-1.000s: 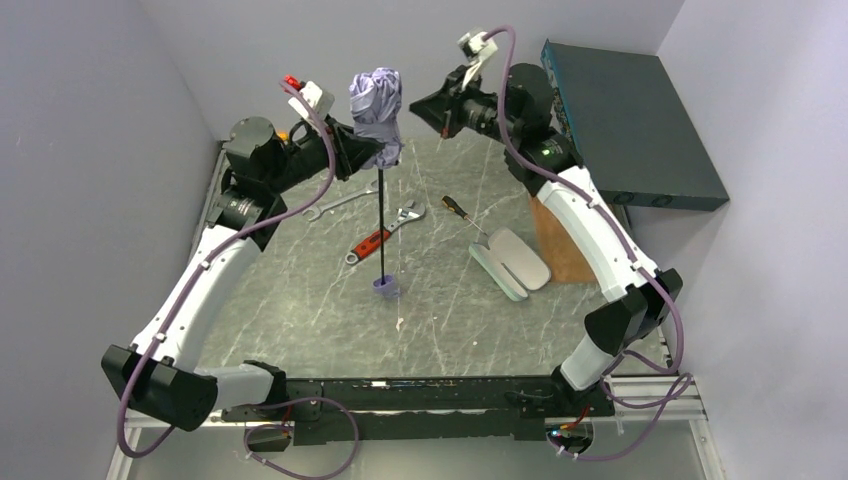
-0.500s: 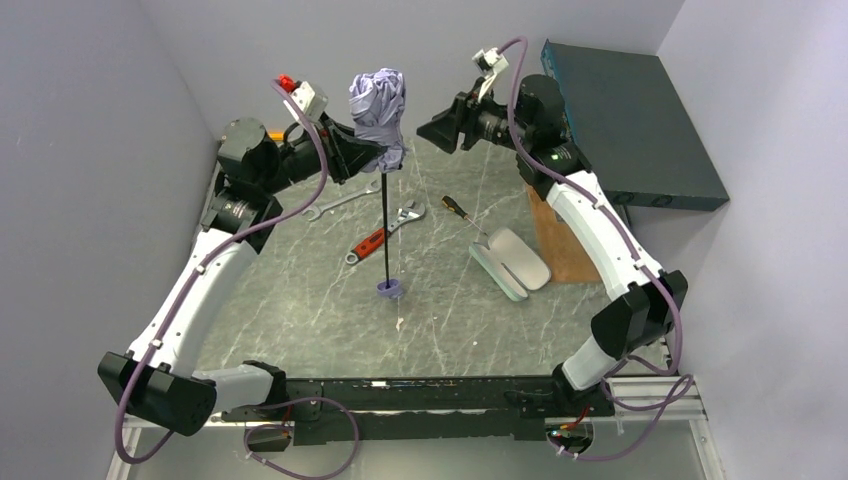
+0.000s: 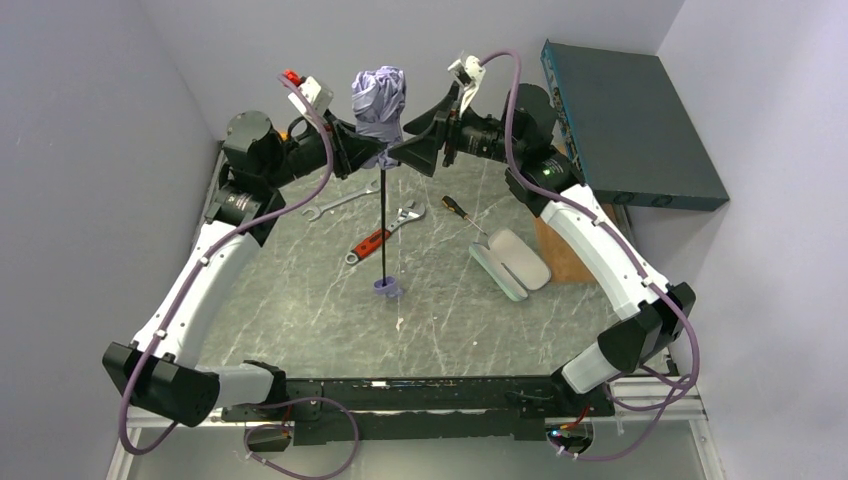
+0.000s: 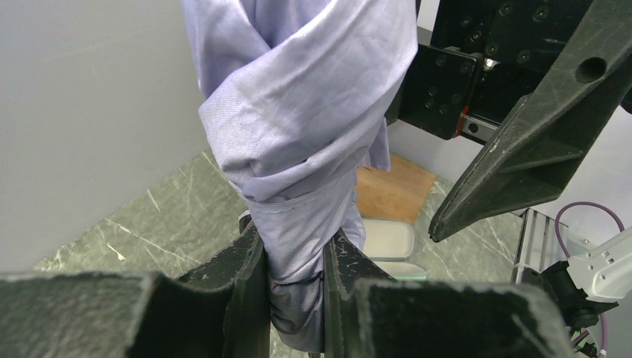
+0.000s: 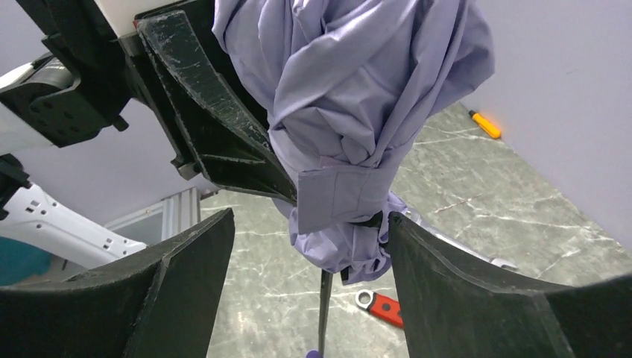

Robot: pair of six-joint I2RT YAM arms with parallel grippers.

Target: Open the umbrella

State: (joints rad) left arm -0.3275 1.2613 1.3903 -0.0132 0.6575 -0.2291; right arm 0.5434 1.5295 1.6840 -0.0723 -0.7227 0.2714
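Note:
The umbrella stands upright, its lavender fabric bunched and folded at the top. Its thin black shaft runs down to the small handle hanging above the table. My left gripper is shut on the lower neck of the fabric; the wrist view shows both fingers pressed against it. From the right, my right gripper stands open around the fabric's bottom end. Its right finger touches the fabric edge; its left one is apart.
On the marble table lie a red-handled wrench, a silver spanner, a screwdriver and a mint-green oval case. A wooden block and a dark flat box sit at the right.
My right gripper has opened and swung left, from clear of the umbrella to straddling its lower fabric. The left gripper and the umbrella have stayed in place.

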